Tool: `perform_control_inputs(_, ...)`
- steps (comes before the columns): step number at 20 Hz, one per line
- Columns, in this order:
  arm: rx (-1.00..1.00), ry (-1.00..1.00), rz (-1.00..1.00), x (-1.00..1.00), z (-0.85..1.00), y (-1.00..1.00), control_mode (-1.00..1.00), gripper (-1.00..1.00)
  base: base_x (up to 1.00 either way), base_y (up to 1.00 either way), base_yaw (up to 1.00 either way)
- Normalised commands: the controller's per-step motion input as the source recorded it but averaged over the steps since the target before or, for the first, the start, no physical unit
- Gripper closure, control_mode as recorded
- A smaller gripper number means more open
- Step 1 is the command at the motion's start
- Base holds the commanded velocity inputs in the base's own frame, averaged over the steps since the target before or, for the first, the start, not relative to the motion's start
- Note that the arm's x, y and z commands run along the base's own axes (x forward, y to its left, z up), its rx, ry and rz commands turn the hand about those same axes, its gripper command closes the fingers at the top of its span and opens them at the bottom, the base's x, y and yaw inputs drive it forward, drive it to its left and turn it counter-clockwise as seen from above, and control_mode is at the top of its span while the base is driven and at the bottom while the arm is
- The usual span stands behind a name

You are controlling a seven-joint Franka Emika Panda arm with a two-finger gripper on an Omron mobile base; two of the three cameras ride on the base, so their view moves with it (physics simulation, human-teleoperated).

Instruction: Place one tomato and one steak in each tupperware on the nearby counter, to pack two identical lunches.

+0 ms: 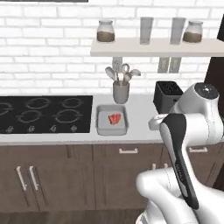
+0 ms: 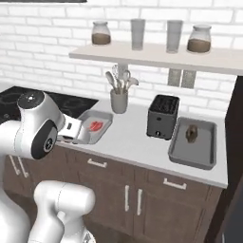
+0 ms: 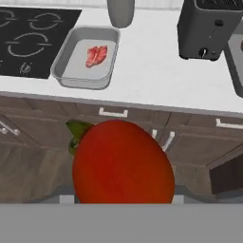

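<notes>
I see my gripper [image 3: 123,201] clamped on a tomato [image 3: 122,163]; steak [image 3: 96,55] tupperware [image 3: 71,59] sits at eleven o'clock.

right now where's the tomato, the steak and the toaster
tomato [image 3: 122,163], hand view, middle of its red skin
steak [image 3: 96,55], hand view, centre of the red cut in the tray
toaster [image 2: 163,116], right base view, its dark front face

Red tomato [image 3: 122,161], red steak [image 3: 96,56], grey tupperware [image 3: 64,64], black stove [image 3: 33,28]
</notes>
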Motion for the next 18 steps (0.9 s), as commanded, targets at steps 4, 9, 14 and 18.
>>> perform_control_inputs(4,0.00,0.00,0.00,0.00,0.00,0.00,1.00,1.00,0.87,1.00,-0.30)
perform_control_inputs(9,0.00,0.00,0.00,0.00,0.00,0.00,1.00,1.00,0.88,0.99,-0.25)
perform_control_inputs(14,-0.01,0.03,-0.07,0.14,-0.14,0.03,-1.00,1.00,0.46,0.40,-0.13)
perform_control_inputs(18,0.00,0.09,-0.09,0.11,-0.24,-0.16,-1.00,1.00,0.00,0.00,0.00)
